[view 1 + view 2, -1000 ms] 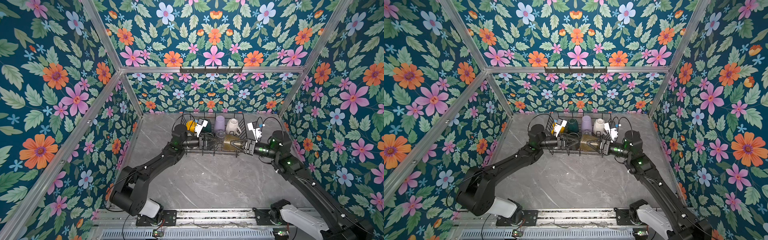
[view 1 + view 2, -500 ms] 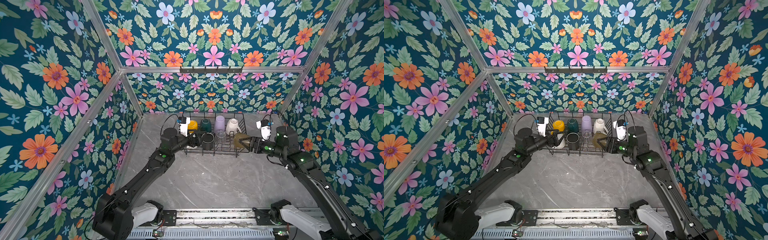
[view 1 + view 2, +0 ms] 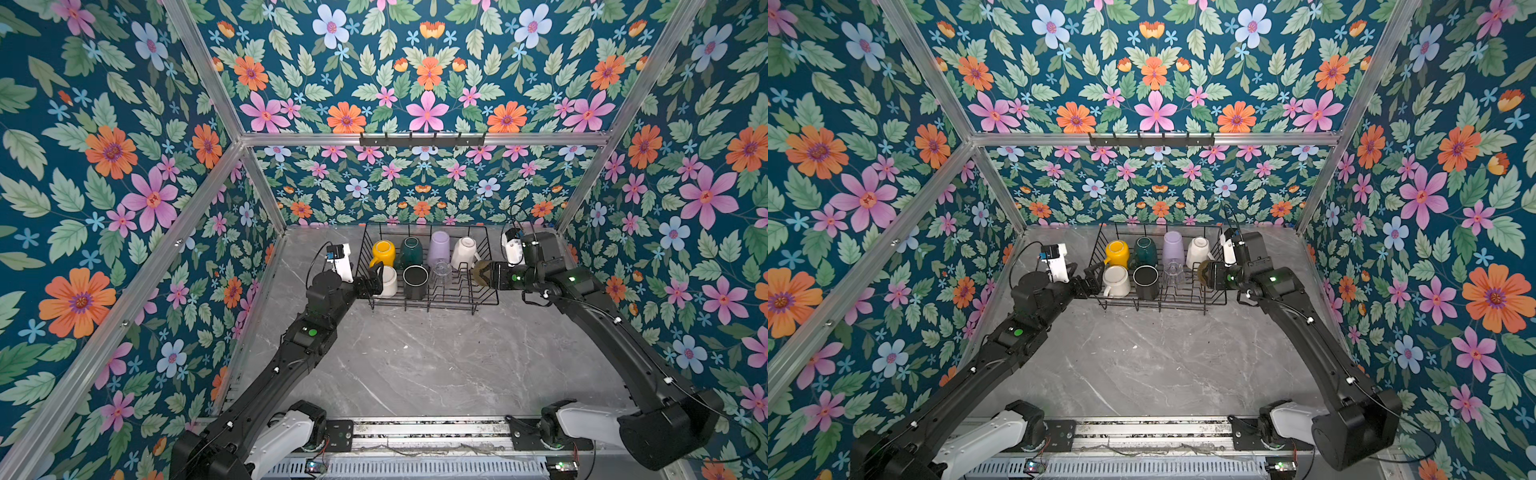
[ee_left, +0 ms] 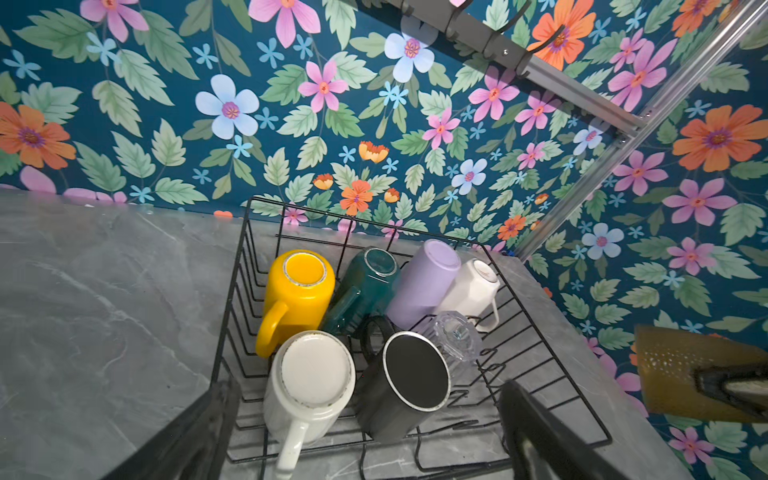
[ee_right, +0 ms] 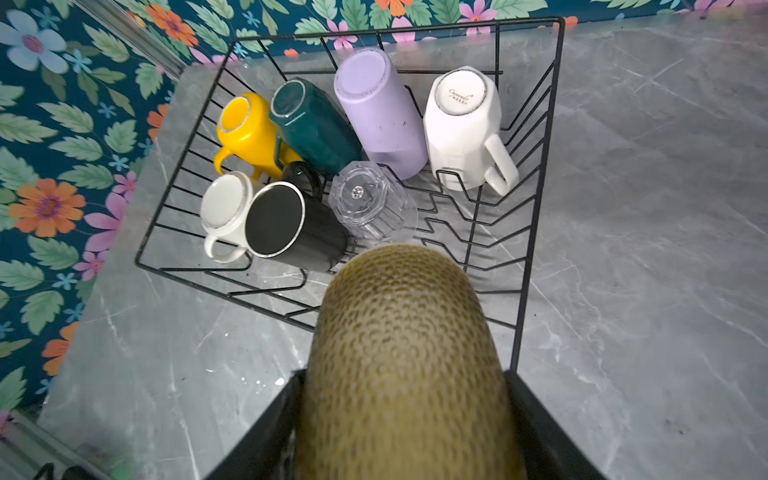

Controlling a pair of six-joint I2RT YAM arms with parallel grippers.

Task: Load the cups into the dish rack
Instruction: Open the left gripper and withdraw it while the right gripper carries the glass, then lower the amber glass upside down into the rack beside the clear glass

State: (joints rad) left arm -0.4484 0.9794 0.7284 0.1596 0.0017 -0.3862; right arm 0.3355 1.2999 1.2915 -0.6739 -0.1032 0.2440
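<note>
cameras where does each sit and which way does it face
Both top views: high in front, looking down at the dish rack; left arm and right arm show.
Left wrist: on the left arm, facing the rack; open fingers show.
Right wrist: on the right arm, looking down past the amber glass in its fingers.
Shared: all show seven upturned cups.

seven upturned cups (image 3: 414,282) in black wire dish rack (image 3: 461,286), olive-amber glass (image 5: 403,353) aloft beside it

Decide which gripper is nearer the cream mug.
Left. The left gripper, open, is beside the cream mug at the left end of the dish rack; the right gripper, holding the olive glass, is at the opposite end.
</note>
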